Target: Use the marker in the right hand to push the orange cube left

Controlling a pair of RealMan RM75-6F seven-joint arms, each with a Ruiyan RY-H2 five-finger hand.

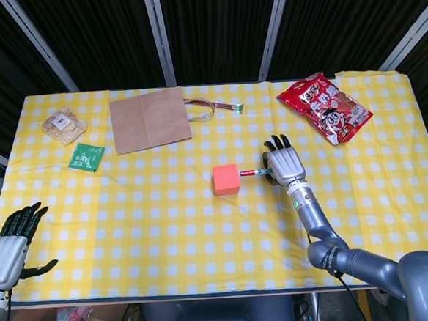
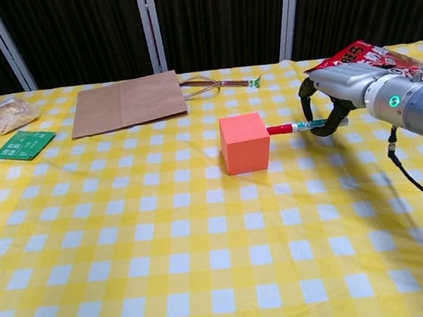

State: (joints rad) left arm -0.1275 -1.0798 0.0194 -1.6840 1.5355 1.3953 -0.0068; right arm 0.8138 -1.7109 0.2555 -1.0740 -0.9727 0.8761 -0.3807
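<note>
Right now the right hand [image 1: 285,166] is sitting right of frame centre in the head view, fingers curled around the marker [image 2: 293,127] and holding it level. Red tip is pointing left at the orange cube [image 1: 226,180]. In the chest view the tip is meeting the cube's right face or stopping just short of it; can't tell which. The hand is covering part of the marker's rear half, but the rear end is showing past the fingers in the chest view.

Cube is sitting flat on the yellow checked tablecloth [image 1: 167,230], slightly right of centre in the head view, lower right of the brown paper bag [image 1: 149,119] and well apart from it.

Left hand [image 1: 8,245] is hanging at the lower left corner of the head view, over the table edge, fingers apart and holding nothing. Its arm is getting cut off by the frame, and the chest view isn't showing it.

Red snack packet [image 1: 325,107] is lying at the upper right; in the chest view the right arm is partly blocking it. Green sachet [image 1: 86,156] and clear-wrapped snack [image 1: 63,125] are lying at the upper left; print on both is too small to read. Bag's cord handles are trailing right toward a small green tag [image 1: 237,108].
</note>
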